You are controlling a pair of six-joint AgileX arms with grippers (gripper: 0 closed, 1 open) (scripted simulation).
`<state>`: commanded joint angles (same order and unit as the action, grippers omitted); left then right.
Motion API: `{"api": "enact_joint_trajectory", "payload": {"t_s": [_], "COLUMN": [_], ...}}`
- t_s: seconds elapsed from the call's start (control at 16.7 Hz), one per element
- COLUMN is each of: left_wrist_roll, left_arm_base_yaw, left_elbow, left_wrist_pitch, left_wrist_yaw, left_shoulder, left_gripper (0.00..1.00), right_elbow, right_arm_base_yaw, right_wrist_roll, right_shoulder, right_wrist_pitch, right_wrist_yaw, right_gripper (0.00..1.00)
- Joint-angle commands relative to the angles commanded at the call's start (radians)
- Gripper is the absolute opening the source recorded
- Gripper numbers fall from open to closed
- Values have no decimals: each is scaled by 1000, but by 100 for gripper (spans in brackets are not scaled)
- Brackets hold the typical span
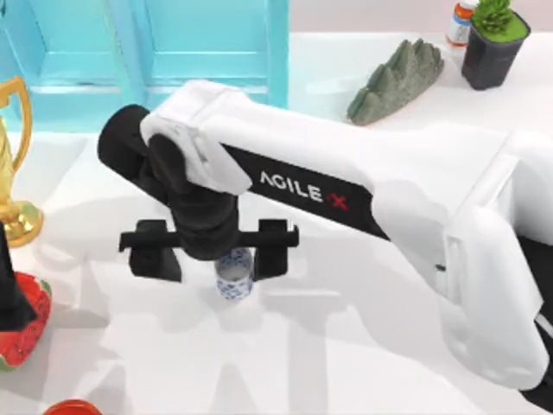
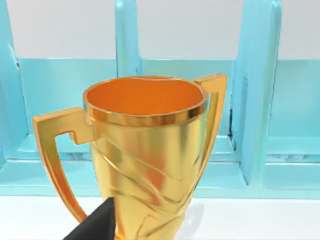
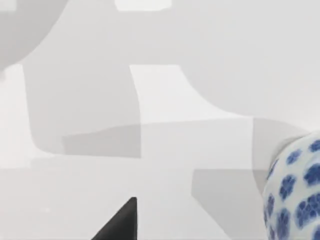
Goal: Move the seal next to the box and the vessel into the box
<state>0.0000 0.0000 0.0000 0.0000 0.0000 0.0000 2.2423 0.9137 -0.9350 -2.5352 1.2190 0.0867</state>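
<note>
The right arm reaches across the white counter [image 1: 346, 346], its jaws [image 1: 210, 252] spread wide, pointing down. The small white blue-flowered porcelain vessel [image 1: 234, 273] stands between them, untouched. A golden trophy [image 1: 15, 164] stands well left.

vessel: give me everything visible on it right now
The vessel is a small white cylinder with a blue floral print, glazed like porcelain. It stands upright on the white table, near the middle. The right end effector hovers directly over it, fingers spread wide to either side, not touching it. The black wrist hides its top. In the right wrist view its patterned side sits at the frame edge.
</note>
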Motion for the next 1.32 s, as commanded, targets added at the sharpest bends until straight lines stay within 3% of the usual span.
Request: {"api": "enact_joint_trajectory", "payload": {"t_s": [0.54, 1.32], "left_wrist_roll": [0, 0], "left_arm_base_yaw": [0, 0], "left_elbow": [0, 0], "left_wrist_pitch": [0, 0], "left_wrist_yaw": [0, 0], "left_shoulder": [0, 0], "left_gripper": [100, 100], "right_elbow": [0, -55], "right_arm_base_yaw": [0, -22], "right_wrist_roll": [0, 25], "right_shoulder": [0, 72], "right_wrist_pitch": [0, 15], "right_wrist_yaw": [0, -1], "right_gripper": [2, 0]}}
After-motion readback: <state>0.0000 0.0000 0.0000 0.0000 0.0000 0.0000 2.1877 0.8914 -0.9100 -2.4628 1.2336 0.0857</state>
